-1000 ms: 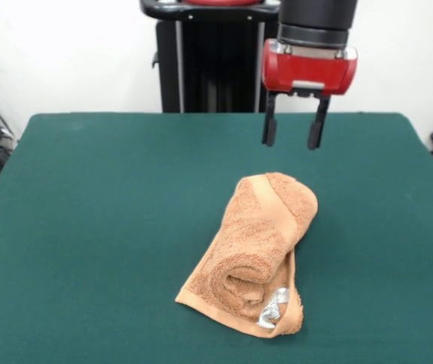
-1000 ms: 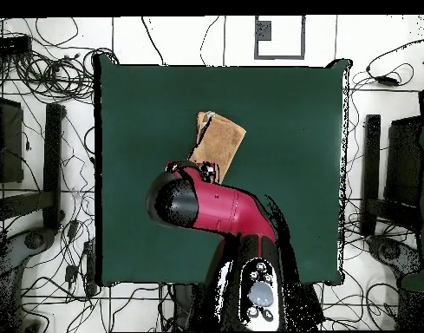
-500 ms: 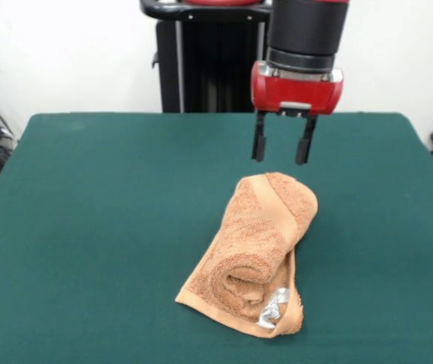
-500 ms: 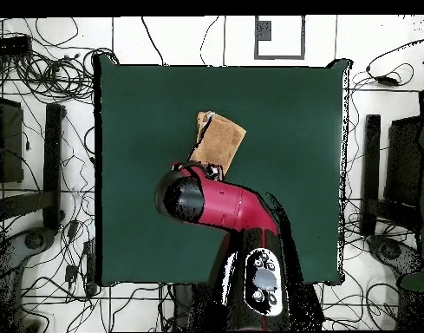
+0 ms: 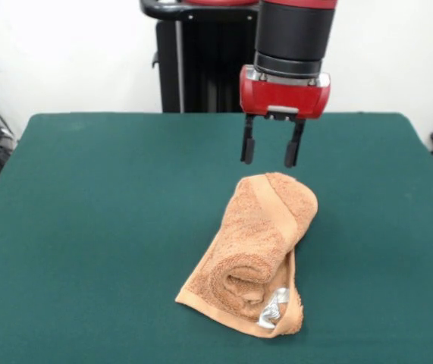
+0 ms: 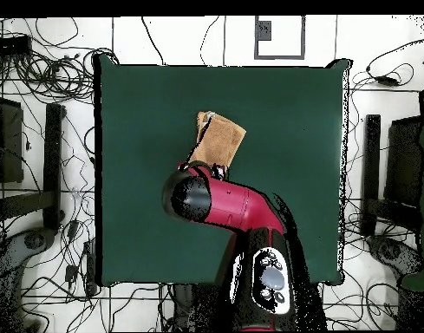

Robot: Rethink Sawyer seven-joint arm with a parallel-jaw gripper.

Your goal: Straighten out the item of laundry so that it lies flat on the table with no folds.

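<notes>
Hovering with fingers apart, the gripper (image 5: 270, 152) hangs just above the rolled towel's (image 5: 255, 249) far end.

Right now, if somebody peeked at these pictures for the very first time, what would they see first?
Most likely the orange towel, rolled and bunched up near the middle of the big green table, with a little silver label at its near end. Next, the robot's red and black gripper, hanging open in the air just above the towel's far end, not touching it.
</notes>
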